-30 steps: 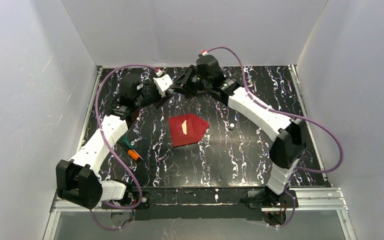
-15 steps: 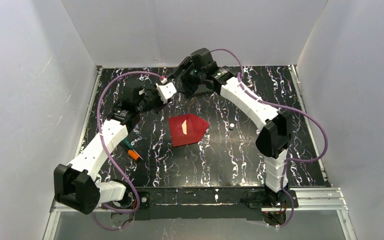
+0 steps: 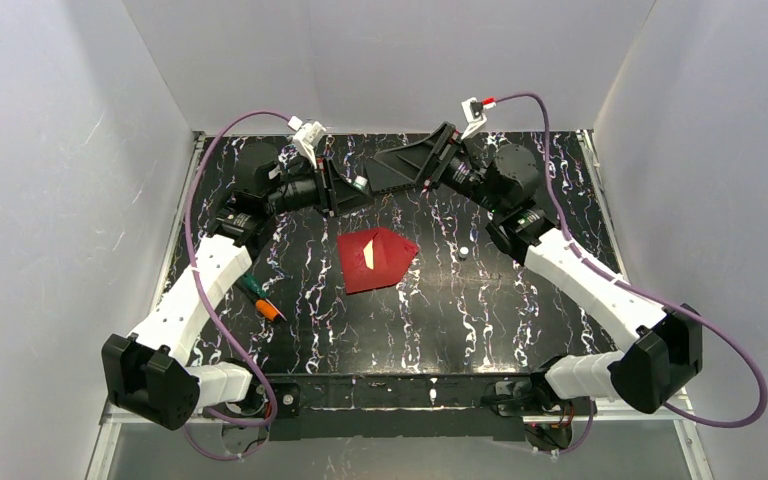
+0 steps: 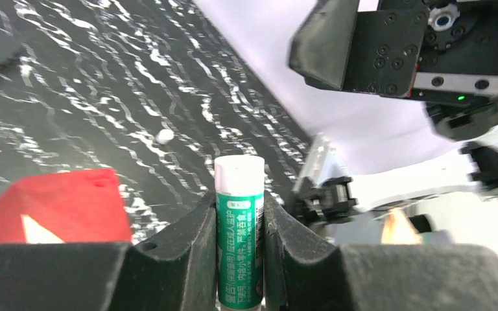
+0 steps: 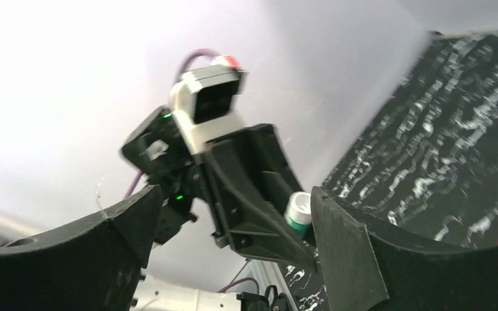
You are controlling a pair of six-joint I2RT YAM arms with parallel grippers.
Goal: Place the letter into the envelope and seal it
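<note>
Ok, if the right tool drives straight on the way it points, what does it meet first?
Probably the glue stick clamped in the left tool: it sits dead ahead of the open right tool, though depth is uncertain.

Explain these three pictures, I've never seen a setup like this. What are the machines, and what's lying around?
These are two white robot arms at the near edge of a black marbled table. The wide picture looks down from above; the other two come from a camera on each wrist. On the table lie a red envelope with a white sliver of paper showing, an orange and green pen-like thing and a small white bit. The left gripper pinches a green glue stick. The right gripper faces it, wide open, holding nothing.
</note>
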